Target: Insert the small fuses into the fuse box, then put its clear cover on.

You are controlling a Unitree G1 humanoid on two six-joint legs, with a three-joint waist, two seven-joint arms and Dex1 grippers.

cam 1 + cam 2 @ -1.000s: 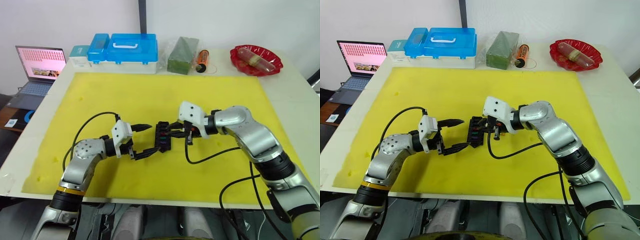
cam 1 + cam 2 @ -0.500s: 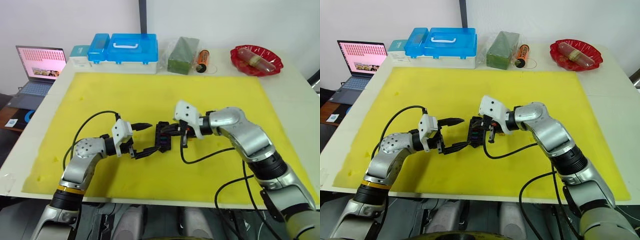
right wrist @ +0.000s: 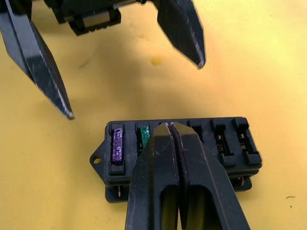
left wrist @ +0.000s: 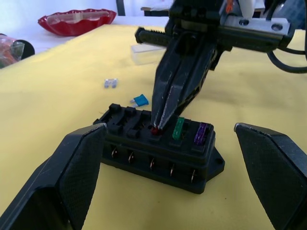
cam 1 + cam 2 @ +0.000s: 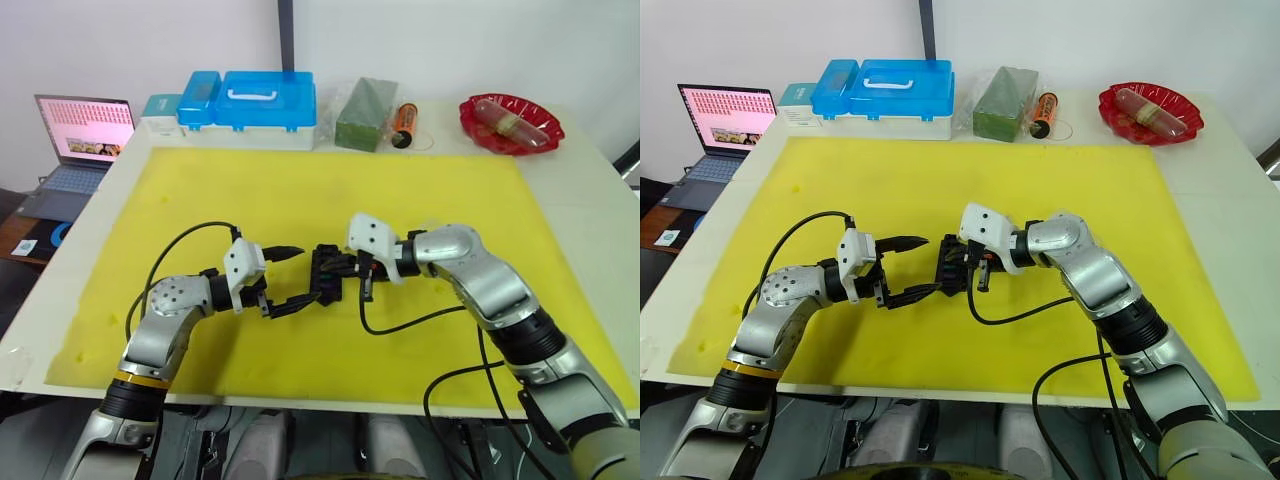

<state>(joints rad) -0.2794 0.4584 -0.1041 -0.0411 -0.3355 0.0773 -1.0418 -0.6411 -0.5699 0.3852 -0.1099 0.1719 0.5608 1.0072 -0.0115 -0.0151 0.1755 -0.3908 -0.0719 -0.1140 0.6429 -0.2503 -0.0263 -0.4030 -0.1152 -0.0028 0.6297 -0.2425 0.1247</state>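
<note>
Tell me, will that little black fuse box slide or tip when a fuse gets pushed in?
The fuse box looks like light, stiff plastic, so it could slide on the yellow mat. It sits low and wide, so tipping seems unlikely. The right gripper presses at a slant, which may not pin it.

Black fuse box (image 4: 160, 153), purple fuse (image 4: 201, 133), green fuse (image 4: 178, 128), yellow mat (image 5: 300, 190)

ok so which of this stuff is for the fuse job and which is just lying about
For the job: fuse box, red fuse under the right claw, green fuse, purple fuse, loose blue fuse, clear cover.

Lying about: laptop, blue case, red dish.
</note>
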